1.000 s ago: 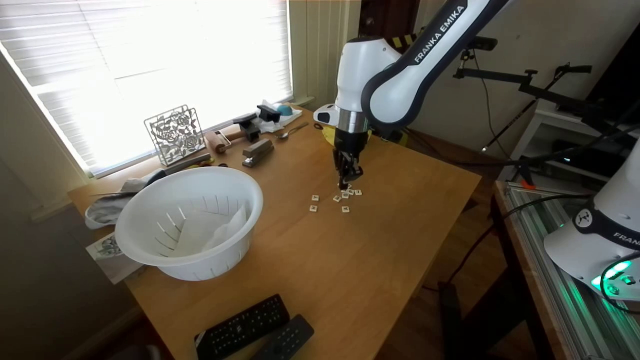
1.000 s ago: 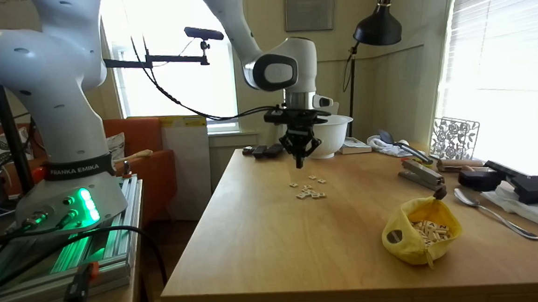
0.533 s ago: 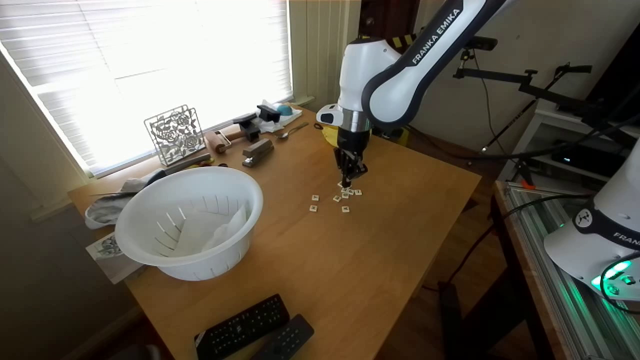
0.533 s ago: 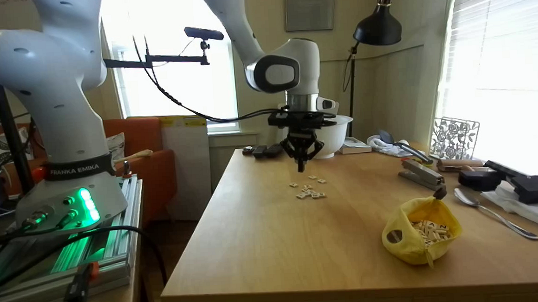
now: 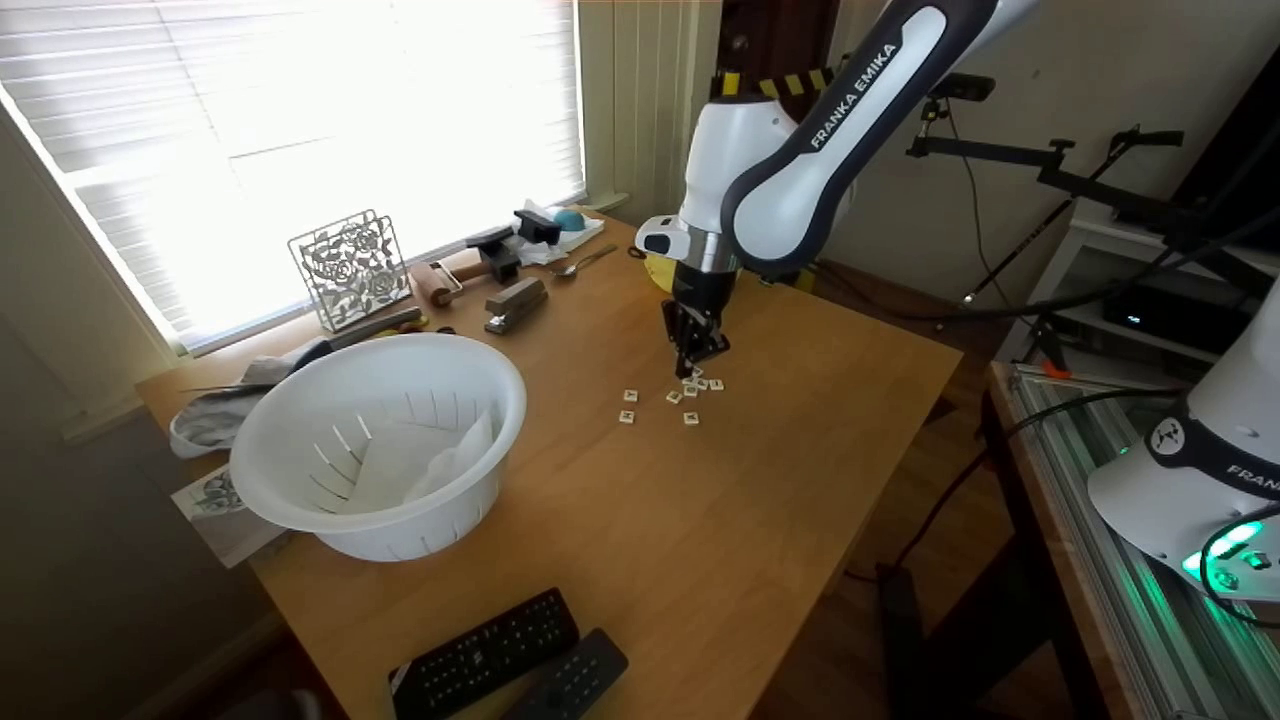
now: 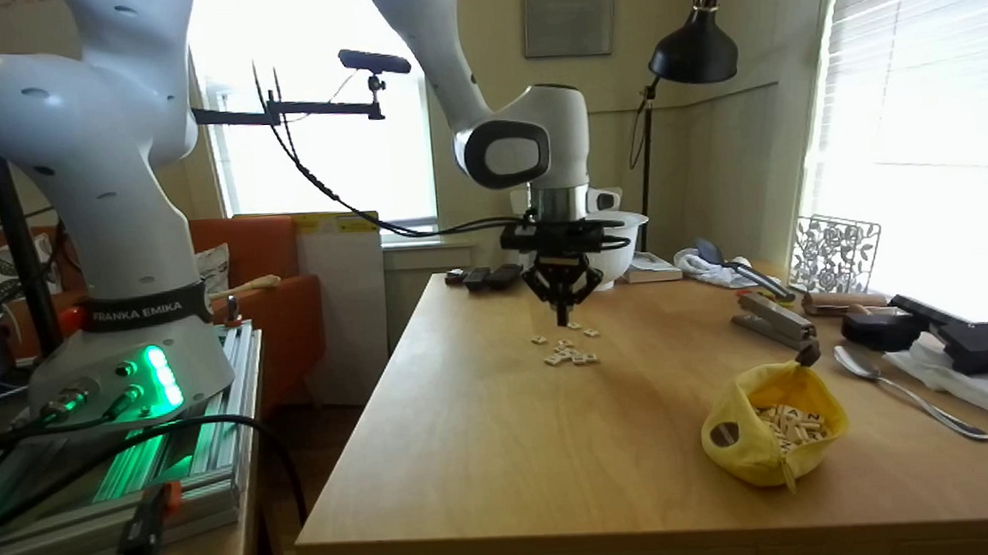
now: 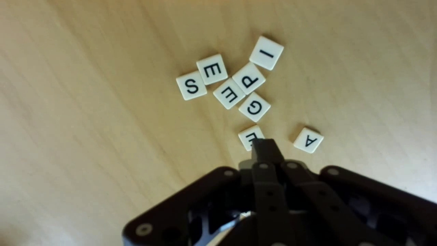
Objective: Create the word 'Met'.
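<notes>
Upright on the wooden surface (image 5: 590,500) stands a white slotted bowl (image 5: 410,538), with a whitish sheet (image 5: 385,465) lying inside it. Over the surface the black pincer (image 6: 562,316) points down, narrow, its two halves together, while well apart from it an open yellow pouch (image 6: 750,459) holds a heap of letter tiles (image 6: 795,424). Loose tiles (image 7: 229,93) lie scattered near the pincer's end, lettered side up, and the wrist view shows S, P, G, I, A and three E's, one of these partly hidden behind the pincer.

White, black-lettered tiles (image 7: 254,107), face up, some in contact, others apart, on the table (image 6: 487,449)
</notes>
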`<state>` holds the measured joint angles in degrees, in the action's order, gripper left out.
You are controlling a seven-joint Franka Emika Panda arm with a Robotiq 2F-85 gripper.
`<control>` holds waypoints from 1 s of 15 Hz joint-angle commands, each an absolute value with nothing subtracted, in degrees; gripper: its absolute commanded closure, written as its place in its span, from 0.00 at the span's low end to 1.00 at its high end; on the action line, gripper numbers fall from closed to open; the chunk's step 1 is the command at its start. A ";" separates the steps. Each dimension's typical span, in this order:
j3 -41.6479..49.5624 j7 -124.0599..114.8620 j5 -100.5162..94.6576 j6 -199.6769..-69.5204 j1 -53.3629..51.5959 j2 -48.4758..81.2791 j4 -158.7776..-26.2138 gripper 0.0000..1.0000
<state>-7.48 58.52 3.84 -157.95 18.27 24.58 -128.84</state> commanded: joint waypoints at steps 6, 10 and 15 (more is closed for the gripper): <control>-10.56 62.98 6.10 -161.45 21.27 27.23 -129.69 1.00; -11.42 64.20 5.95 -162.19 22.18 28.19 -129.51 1.00; -12.57 65.34 5.97 -163.33 23.58 28.96 -129.11 1.00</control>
